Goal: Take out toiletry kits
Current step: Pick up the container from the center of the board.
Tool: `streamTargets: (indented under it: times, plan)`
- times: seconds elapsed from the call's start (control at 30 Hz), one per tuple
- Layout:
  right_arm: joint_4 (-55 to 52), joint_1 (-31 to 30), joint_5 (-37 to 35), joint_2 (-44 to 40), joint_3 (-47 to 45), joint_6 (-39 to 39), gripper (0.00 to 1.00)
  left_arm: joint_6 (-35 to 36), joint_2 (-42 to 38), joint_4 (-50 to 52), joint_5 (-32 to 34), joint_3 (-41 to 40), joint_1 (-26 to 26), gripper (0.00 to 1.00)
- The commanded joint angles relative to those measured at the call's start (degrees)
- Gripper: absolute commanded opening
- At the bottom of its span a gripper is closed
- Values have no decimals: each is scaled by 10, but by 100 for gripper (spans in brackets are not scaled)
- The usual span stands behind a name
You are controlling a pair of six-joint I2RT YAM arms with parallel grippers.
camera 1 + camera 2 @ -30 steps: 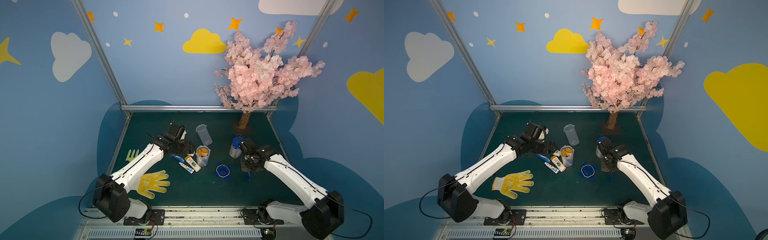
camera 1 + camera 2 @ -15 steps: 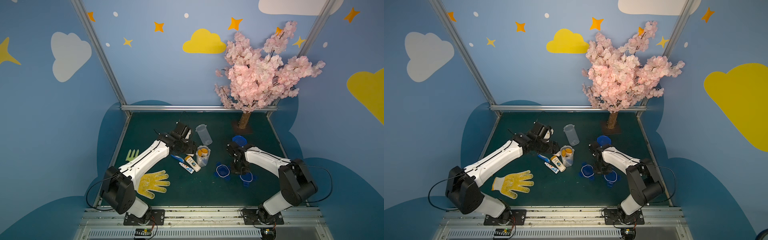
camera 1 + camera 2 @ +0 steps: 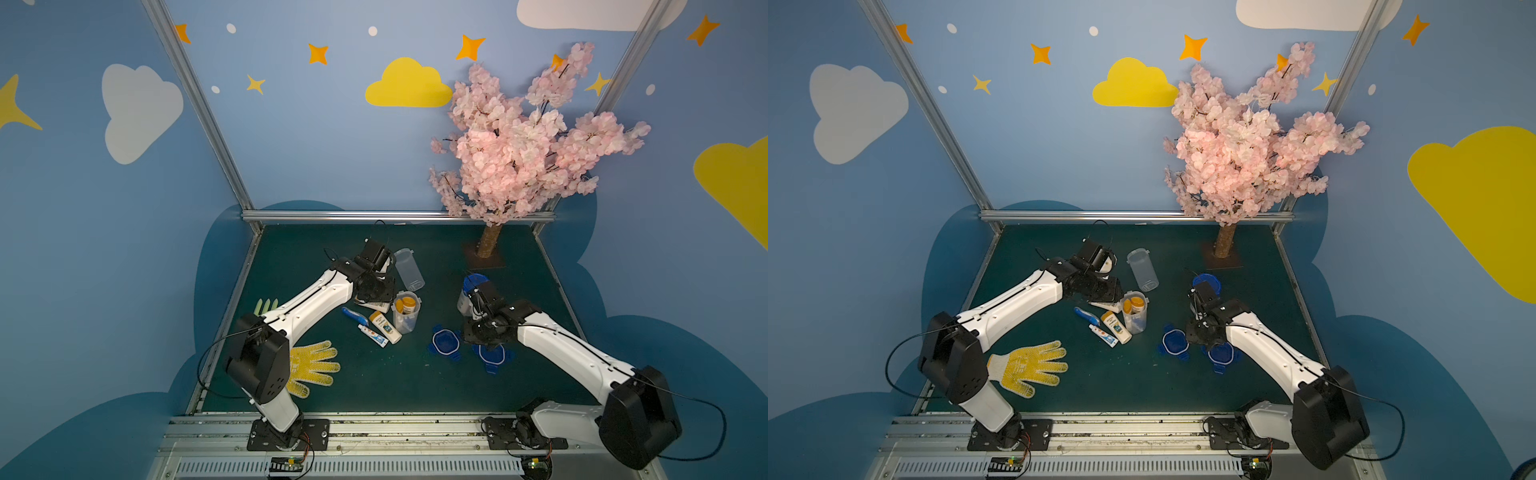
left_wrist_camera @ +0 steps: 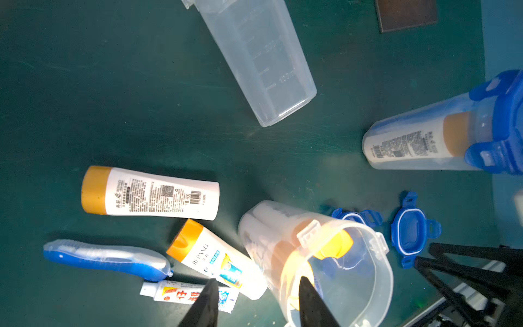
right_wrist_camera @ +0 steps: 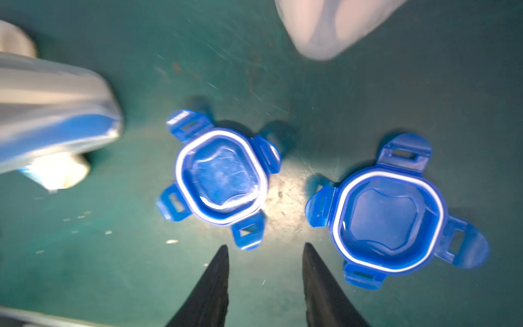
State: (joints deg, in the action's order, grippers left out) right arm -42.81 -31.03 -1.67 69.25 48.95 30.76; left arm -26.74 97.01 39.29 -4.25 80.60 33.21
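Straddling the wall of the open clear plastic jar [image 4: 254,235], left gripper [image 4: 257,283] has its jaws partly apart, not closed on it. Yellow-capped bottles [image 4: 336,243] sit inside. Loose toiletry kit on green mat [image 3: 374,386] at jar's 8 o'clock: two white bottles with yellow caps [image 4: 150,194], blue-and-white toothbrush [image 4: 107,260], thin white toothpaste tube [image 4: 175,294]. Right gripper [image 5: 263,249] is part open and empty, over two blue four-tabbed lids [image 5: 220,175] at jar's 4 o'clock.

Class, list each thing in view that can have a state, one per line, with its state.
Lying jar: on its side, lid off, empty.
Middle jar: upright, open, bottles inside.
Lidded jar: upright, lid on, filled.
Two blue lids: off, inner side up.
Left tool: open.
Right tool: open, empty.
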Motion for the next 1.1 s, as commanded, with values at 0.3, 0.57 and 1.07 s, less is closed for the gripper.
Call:
streamTargets:
  times: [0.3, 0.57, 1.07]
  plan:
    - [92, 1, -41, -230, -83, -20, 44, 13, 71, 80, 19, 67, 25, 18]
    - [99, 1, -15, -237, -73, -61, 46, 15, 82, 114, 12, 85, 41, 2]
    - [270, -22, 179, -239, -123, -228, 84, 46, -36, 105, -198, 38, -8, 2]
